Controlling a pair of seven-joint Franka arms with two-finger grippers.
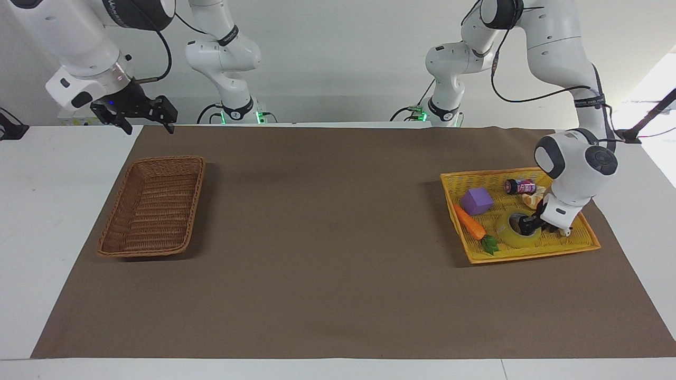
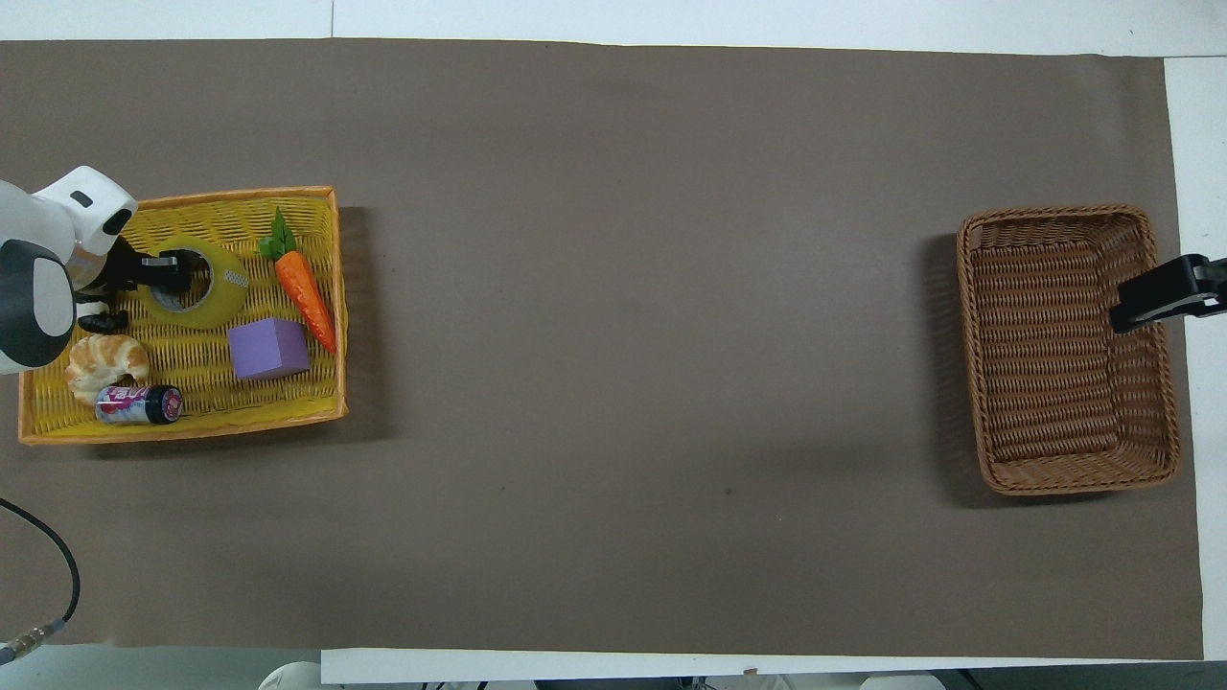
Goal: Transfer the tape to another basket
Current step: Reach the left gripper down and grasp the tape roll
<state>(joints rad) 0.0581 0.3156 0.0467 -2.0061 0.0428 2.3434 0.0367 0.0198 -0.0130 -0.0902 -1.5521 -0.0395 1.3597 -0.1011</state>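
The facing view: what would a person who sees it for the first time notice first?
Probably the bright yellow tray at the left arm's end of the table, crowded with a tape roll, toy carrot, purple block, can and croissant. The left tool reaches down at the tape roll. At the right arm's end lies an empty brown wicker basket, with the right tool waiting above the table edge.
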